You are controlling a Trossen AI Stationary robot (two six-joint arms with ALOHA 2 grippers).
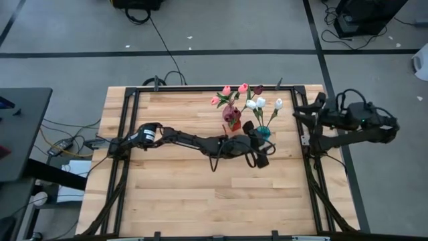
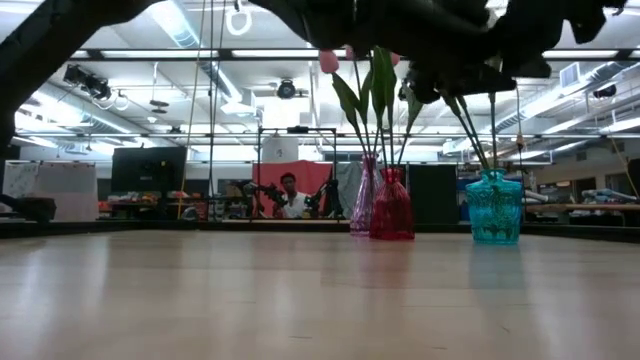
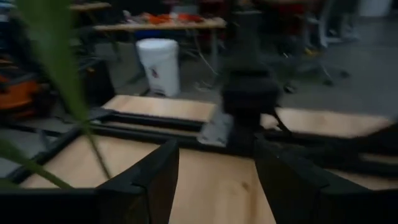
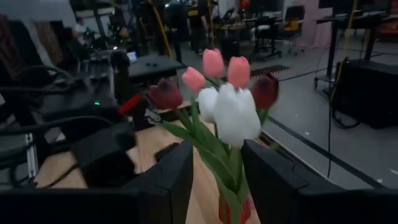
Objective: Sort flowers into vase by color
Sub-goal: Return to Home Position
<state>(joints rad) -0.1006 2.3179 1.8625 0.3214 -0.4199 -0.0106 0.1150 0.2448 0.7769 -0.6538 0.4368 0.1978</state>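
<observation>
Left end effector (image 3: 216,154), spread and empty near the blue vase (image 1: 264,132), should lift clear of the flowers (image 1: 260,102) before retracting.

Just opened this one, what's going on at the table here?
The sorting looks finished. The white tulips stand in the blue vase; the pink tulips and dark red tulips stand in the pink vase and red vase beside it. The left pincer, open and empty, hangs close by the blue vase, arm stretched across the table. The right pincer, open, waits at the table's right edge.
</observation>
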